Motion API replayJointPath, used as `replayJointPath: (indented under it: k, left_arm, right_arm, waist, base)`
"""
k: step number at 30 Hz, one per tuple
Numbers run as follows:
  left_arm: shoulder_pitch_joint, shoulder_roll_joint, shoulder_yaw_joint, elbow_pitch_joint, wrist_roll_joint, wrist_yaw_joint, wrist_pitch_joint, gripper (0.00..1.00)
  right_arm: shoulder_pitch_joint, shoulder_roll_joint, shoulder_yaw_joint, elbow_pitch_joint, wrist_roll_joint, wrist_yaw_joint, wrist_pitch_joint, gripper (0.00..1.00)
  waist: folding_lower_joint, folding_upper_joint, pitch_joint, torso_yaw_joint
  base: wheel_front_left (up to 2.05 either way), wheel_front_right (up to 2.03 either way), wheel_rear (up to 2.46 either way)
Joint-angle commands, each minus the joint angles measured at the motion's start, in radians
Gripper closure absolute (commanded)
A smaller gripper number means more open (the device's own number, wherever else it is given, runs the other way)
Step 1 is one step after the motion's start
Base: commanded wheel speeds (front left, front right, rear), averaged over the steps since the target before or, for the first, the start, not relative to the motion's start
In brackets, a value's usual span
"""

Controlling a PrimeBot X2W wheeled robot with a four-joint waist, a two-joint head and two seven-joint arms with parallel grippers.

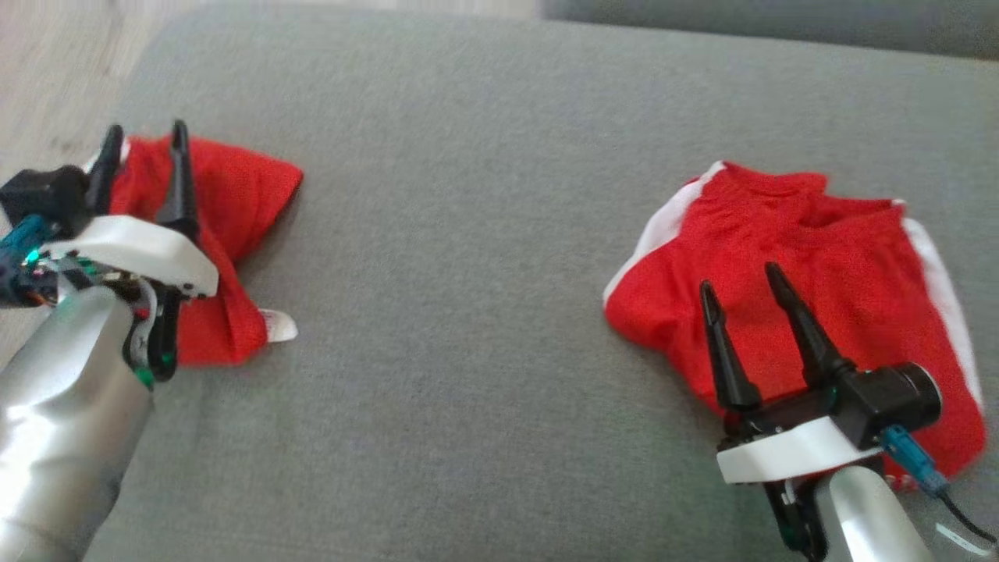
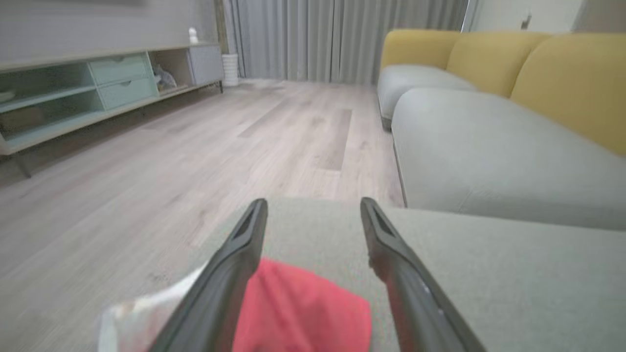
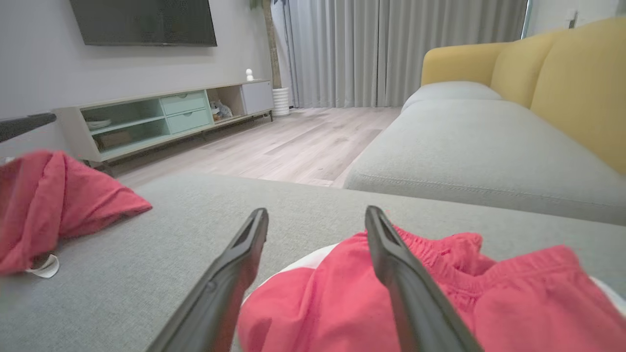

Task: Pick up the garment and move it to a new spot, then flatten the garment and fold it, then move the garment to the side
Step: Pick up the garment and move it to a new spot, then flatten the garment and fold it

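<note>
Over at the right of the grey cushion (image 1: 468,234), the red shorts (image 1: 858,265) lie right under the right tool (image 1: 740,279), waistband farthest away, so that arm's nearer. Both tools are spread, holding nothing; the left tool (image 1: 147,129) hovers over a separate bunched red garment (image 1: 234,187).

Shiny silver forearms (image 1: 62,406), white wrist plates (image 1: 133,254), long black pointy fingers (image 1: 805,328), teal plug (image 1: 909,460) with black cable (image 1: 970,521) on the right.

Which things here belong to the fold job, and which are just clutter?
Job: left red garment, right red white-striped garment, grey cushion under them, left pincer and right pincer, both open.
Lying about: TV cabinet, yellow sofa, curtains, wall TV.
</note>
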Motion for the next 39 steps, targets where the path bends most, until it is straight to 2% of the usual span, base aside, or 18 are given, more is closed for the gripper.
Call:
replayJointPath:
  k: [1, 4, 7, 13, 16, 21, 23, 30, 39]
  left_arm:
    - [0.032, 0.061, 0.122, -0.100, 0.073, 0.044, -0.012, 0.00]
    - [0.175, 0.048, 0.257, -0.270, 0.192, 0.103, -0.012, 0.00]
    - [0.329, 0.010, 0.354, -0.428, 0.295, 0.148, -0.012, 0.00]
    - [0.604, -0.097, 0.458, -0.655, 0.476, 0.213, -0.012, 0.00]
    - [0.729, -0.172, 0.505, -0.740, 0.551, 0.234, -0.012, 0.00]
    - [0.891, -0.260, 0.522, -0.815, 0.712, 0.212, -0.012, 0.00]
    - [0.929, -0.268, 0.510, -0.810, 0.781, 0.194, -0.012, 0.00]
    - [0.976, -0.320, 0.517, -0.791, 0.839, 0.155, -0.012, 0.00]
    - [0.988, -0.346, 0.555, -0.770, 0.873, 0.116, -0.012, 0.00]
  right_arm:
    - [-0.013, 0.010, 0.012, -0.040, 0.009, 0.007, -0.003, 0.00]
    - [0.007, 0.016, -0.013, -0.039, 0.017, 0.007, -0.003, 0.00]
    - [0.034, 0.018, -0.036, -0.025, 0.022, 0.007, -0.003, 0.00]
    - [0.087, 0.019, -0.038, 0.014, 0.034, 0.007, -0.003, 0.00]
    - [0.109, 0.020, -0.015, 0.037, 0.013, 0.007, -0.003, 0.00]
    - [0.152, 0.020, -0.007, 0.054, -0.007, 0.007, -0.003, 0.00]
    - [0.168, 0.020, -0.016, 0.051, -0.002, 0.007, -0.003, 0.00]
    - [0.200, 0.020, -0.022, 0.045, -0.011, 0.007, -0.003, 0.00]
    - [0.209, 0.020, -0.032, 0.050, 0.011, 0.007, -0.003, 0.00]
  waist:
    - [-0.0002, 0.0000, -0.056, -0.049]
    - [-0.0002, 0.0000, -0.107, -0.087]
    - [-0.0002, 0.0000, -0.162, -0.124]
    - [-0.0002, 0.0000, -0.234, -0.191]
    - [-0.0002, 0.0000, -0.255, -0.216]
    - [-0.0002, 0.0000, -0.284, -0.226]
    - [-0.0002, 0.0000, -0.293, -0.224]
    - [-0.0002, 0.0000, -0.309, -0.208]
    - [-0.0002, 0.0000, -0.316, -0.195]
  base:
    - [0.00, 0.00, 0.00]
    - [0.00, 0.00, 0.00]
    - [0.00, 0.00, 0.00]
    - [0.00, 0.00, 0.00]
    - [0.00, 0.00, 0.00]
    - [0.00, 0.00, 0.00]
    - [0.00, 0.00, 0.00]
    - [0.00, 0.00, 0.00]
    - [0.00, 0.00, 0.00]
